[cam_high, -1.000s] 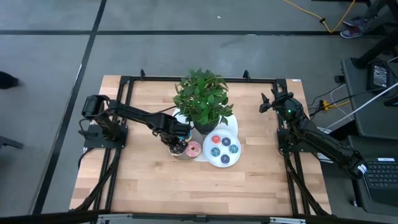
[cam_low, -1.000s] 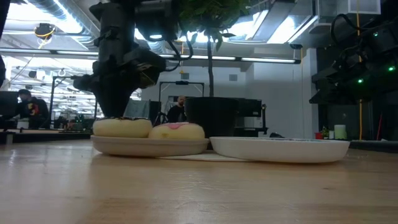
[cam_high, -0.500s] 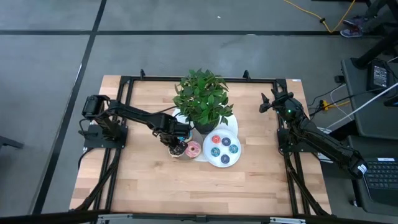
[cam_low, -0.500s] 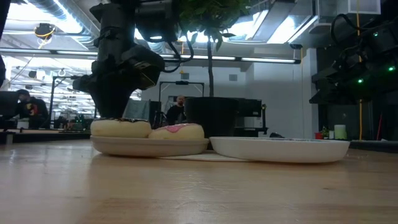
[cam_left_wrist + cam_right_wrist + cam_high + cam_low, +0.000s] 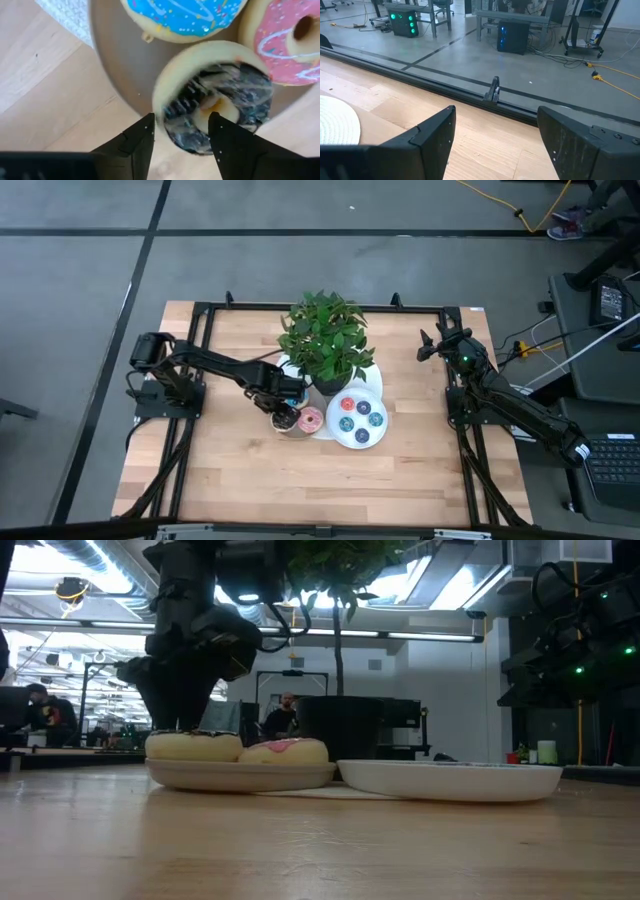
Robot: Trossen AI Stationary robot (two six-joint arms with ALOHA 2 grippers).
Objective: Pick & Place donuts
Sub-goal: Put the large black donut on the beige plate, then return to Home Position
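On a grey plate lie three donuts: a chocolate one, a light blue one and a pink one. The low view shows the chocolate donut and the pink donut lying flat on it. My left gripper is open and points down over the chocolate donut's edge. A white plate beside it holds several mini donuts. My right gripper is open and waits near the table's far right corner. My left gripper comes from above, with one finger just outside the chocolate donut's rim and the other over the ring near its hole. Whether either finger touches it I cannot tell. The donut lies flat on the grey plate.
A potted plant stands just behind both plates and its leaves overhang them. A white mat lies under the grey plate's far side. Bare wood fills the table's near half. A black frame runs along the edges.
My left gripper has opened over the grey plate. The chocolate donut has shifted a little on the plate and lies flat.
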